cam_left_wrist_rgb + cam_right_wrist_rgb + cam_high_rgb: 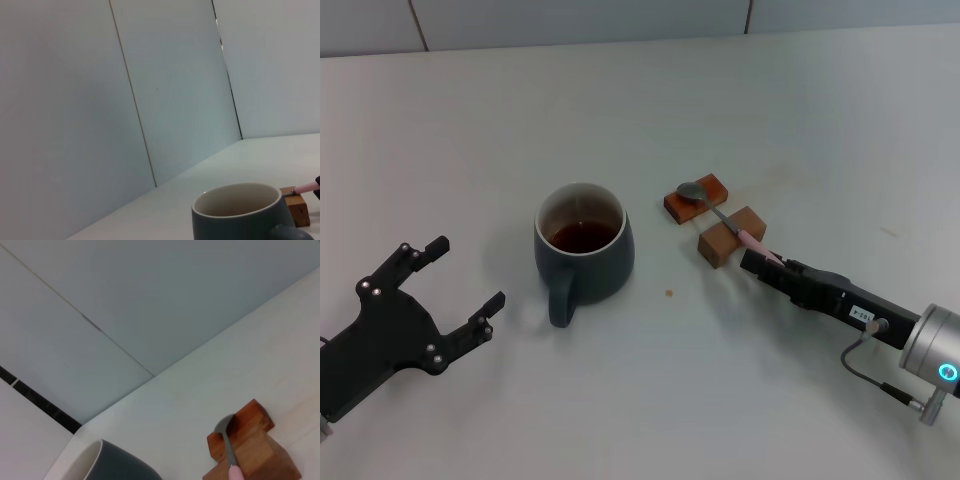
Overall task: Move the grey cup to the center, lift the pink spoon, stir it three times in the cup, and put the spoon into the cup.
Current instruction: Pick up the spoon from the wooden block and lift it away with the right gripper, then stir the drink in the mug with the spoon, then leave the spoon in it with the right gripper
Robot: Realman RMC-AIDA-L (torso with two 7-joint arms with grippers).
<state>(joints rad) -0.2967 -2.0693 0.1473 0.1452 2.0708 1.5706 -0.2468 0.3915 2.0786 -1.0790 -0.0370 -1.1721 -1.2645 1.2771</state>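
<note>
The grey cup (585,255) stands upright near the middle of the table with brown liquid inside, its handle toward me. It also shows in the left wrist view (240,215) and the right wrist view (107,465). The pink spoon (752,240) lies across two wooden blocks to the cup's right, its silver bowl on the far block; it shows in the right wrist view (229,447) too. My right gripper (760,262) is at the end of the pink handle. My left gripper (468,272) is open and empty, left of the cup and apart from it.
Two brown wooden blocks (697,198) (731,237) carry the spoon, close to the cup's right side. A small brown speck (668,293) lies on the white table in front of them. A panelled wall runs along the table's far edge.
</note>
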